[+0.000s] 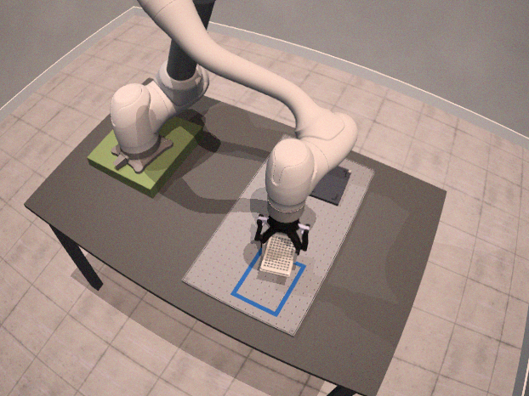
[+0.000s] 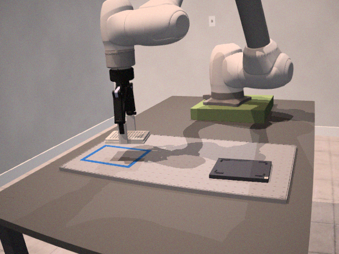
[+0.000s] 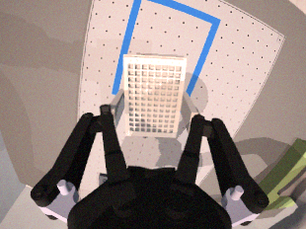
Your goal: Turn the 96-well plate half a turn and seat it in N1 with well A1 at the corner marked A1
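My gripper [image 1: 281, 242] is shut on the white 96-well plate [image 1: 278, 253] and holds it level in the air above the blue taped outline B1 [image 1: 268, 285]. In the exterior view the plate [image 2: 128, 136] hangs clear of the deck, with its shadow inside the B1 outline [image 2: 115, 155]. In the wrist view the plate [image 3: 154, 95] lies lengthwise between my fingers, over the near end of the B1 outline [image 3: 167, 40]. The dark plate nest N1 [image 2: 240, 169] lies empty at the far end of the deck; my arm partly hides it in the top view [image 1: 332, 185]. I cannot make out the cut corner.
The grey perforated deck [image 2: 181, 166] lies on the dark table. The arm's base stands on a green block [image 2: 233, 111] at the table's back. The table edge runs close to B1's outer side.
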Motion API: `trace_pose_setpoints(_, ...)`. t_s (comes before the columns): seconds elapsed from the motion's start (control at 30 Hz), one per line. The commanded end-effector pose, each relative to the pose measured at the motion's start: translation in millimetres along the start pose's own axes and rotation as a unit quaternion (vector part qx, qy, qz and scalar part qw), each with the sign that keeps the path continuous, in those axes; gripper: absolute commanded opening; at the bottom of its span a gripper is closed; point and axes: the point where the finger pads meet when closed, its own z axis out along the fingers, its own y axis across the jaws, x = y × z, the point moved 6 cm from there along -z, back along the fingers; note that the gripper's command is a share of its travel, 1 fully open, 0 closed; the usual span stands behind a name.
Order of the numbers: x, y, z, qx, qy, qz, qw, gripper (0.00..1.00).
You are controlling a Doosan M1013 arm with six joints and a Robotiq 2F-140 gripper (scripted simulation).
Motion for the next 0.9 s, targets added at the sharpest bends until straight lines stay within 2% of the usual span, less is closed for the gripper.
trace_pose_setpoints(0.0, -12, -3, -0.6, 0.001, -0.002, -0.065, 0.998, 0.0)
trace_pose_setpoints(0.17, -28, -8, -1.1, 0.002, -0.002, -0.147, 0.989, 0.0)
trace_pose_setpoints(0.33, -44, -12, -1.7, 0.002, -0.002, -0.229, 0.973, 0.0)
trace_pose_setpoints(0.43, -47, -13, -1.8, 0.002, -0.002, -0.245, 0.969, 0.0)
trace_pose_setpoints(0.63, -66, -18, -2.4, 0.002, -0.002, -0.341, 0.94, 0.0)
trace_pose_setpoints(0.87, -89, -25, -3.2, 0.002, -0.001, -0.448, 0.894, 0.0)
